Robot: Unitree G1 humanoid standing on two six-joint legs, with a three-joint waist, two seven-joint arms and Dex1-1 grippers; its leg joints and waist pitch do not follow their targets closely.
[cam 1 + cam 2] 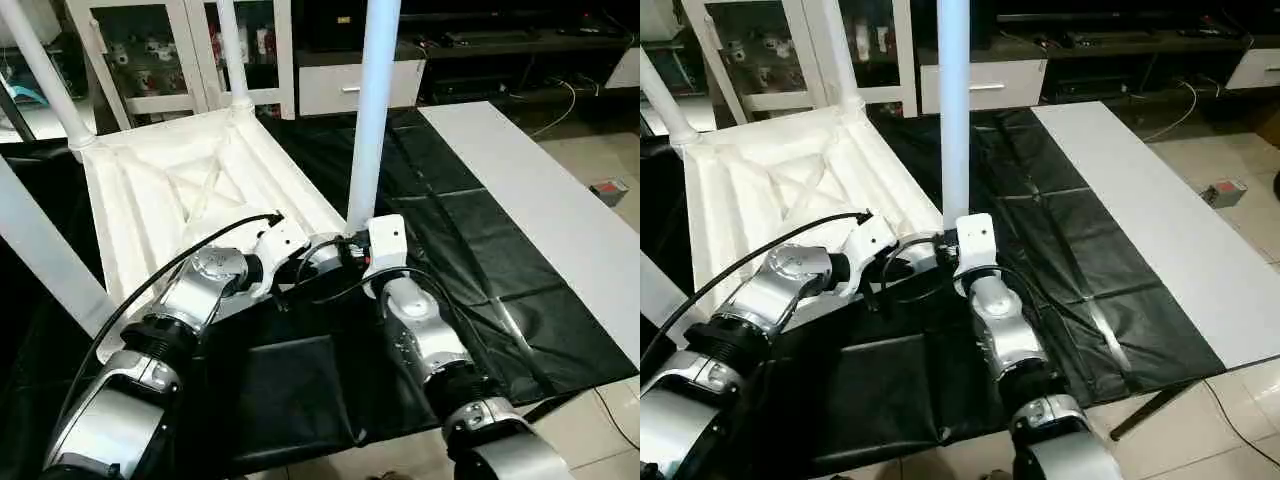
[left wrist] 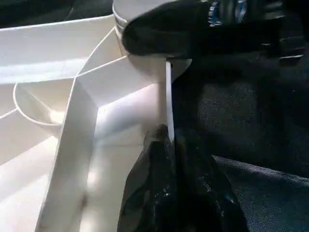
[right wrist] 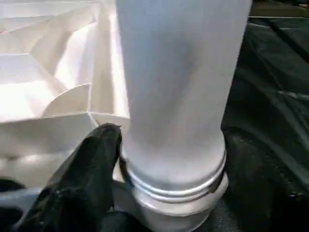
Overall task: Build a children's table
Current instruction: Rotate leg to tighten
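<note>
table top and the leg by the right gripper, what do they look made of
Table top: looks like white moulded plastic, faintly glossy, with thin ribs cast into its underside. Leg: seemingly the same white plastic, a smooth tube with soft sheen and a ringed collar at its base. The right gripper is at that base.

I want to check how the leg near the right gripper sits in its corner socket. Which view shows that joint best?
The right wrist view: the leg's flared end fills the picture at the socket. Both eye views show the upright leg, its base hidden behind the right gripper. The left wrist view shows the tabletop's ribs.
</note>
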